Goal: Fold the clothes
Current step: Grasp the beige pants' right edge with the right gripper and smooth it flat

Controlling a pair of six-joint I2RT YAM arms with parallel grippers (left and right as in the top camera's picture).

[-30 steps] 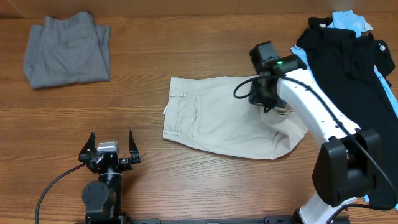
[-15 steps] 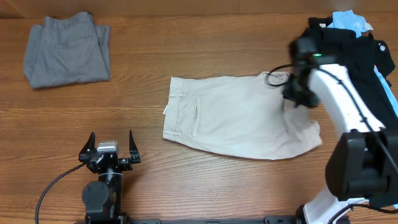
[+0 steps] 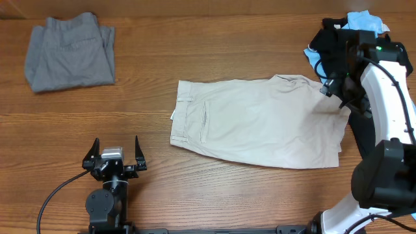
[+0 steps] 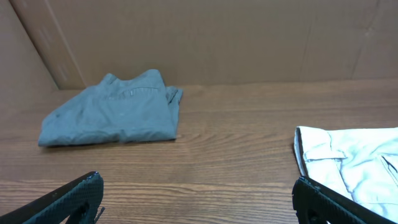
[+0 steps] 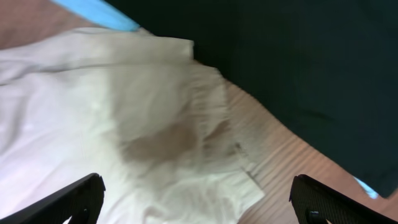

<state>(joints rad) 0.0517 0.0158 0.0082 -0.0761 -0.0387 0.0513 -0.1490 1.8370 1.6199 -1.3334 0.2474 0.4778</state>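
Pale beige shorts [image 3: 257, 123] lie spread flat mid-table, waistband and back pocket to the left. My right gripper [image 3: 338, 91] hovers over their right edge, open and holding nothing. The right wrist view shows the beige shorts [image 5: 112, 124] below the wide-apart fingers, with the black shirt [image 5: 298, 62] and a strip of light-blue shirt [image 5: 99, 11] beyond. My left gripper [image 3: 116, 142] rests open near the front left, clear of all cloth. From the left wrist, the beige shorts [image 4: 351, 165] are at the right and the left gripper [image 4: 198, 186] is empty.
Folded grey shorts [image 3: 68, 52] sit at the far left; the left wrist camera shows the grey shorts [image 4: 115, 115] ahead. A black shirt [image 3: 325, 39] and a light-blue shirt [image 3: 364, 19] are piled at the far right, partly under the right arm. A cardboard wall [image 4: 205, 37] stands behind.
The right gripper moved right, drawing the beige shorts' folded part out flat, then opened and let go. The left arm has not moved.
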